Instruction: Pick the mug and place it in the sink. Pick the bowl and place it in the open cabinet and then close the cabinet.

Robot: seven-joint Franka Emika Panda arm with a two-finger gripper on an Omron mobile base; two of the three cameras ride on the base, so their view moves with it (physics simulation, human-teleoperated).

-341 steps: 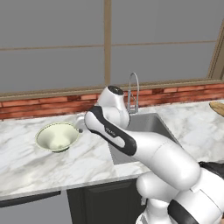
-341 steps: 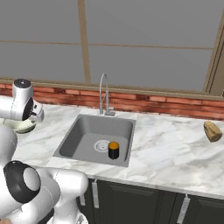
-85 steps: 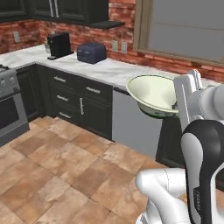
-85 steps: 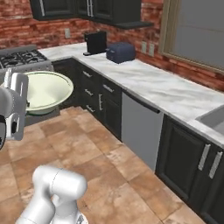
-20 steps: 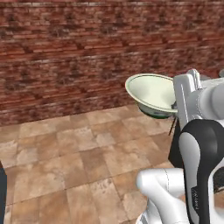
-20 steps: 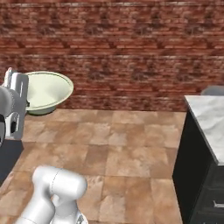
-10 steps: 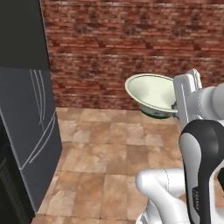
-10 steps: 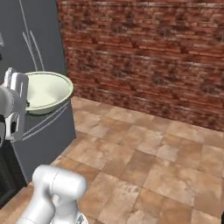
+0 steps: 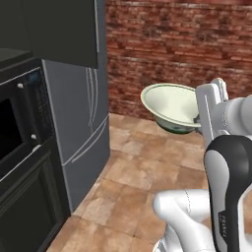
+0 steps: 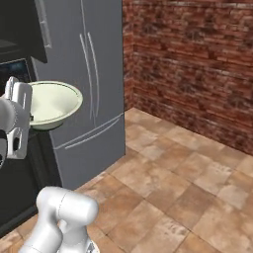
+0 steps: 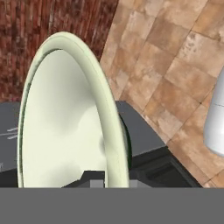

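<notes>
Jaws clamped on the rim of the cream bowl (image 9: 173,106), the gripper (image 11: 109,181) rides as the base swings from brick wall toward a grey refrigerator (image 9: 81,123), seemingly hunting the open cabinet.

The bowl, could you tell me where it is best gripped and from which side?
By the rim, where the gripper already pinches it: the bowl is wide and shallow, so only its thin wall fits between the fingers. Come at its edge from the arm's side, one finger inside, one outside.
</notes>
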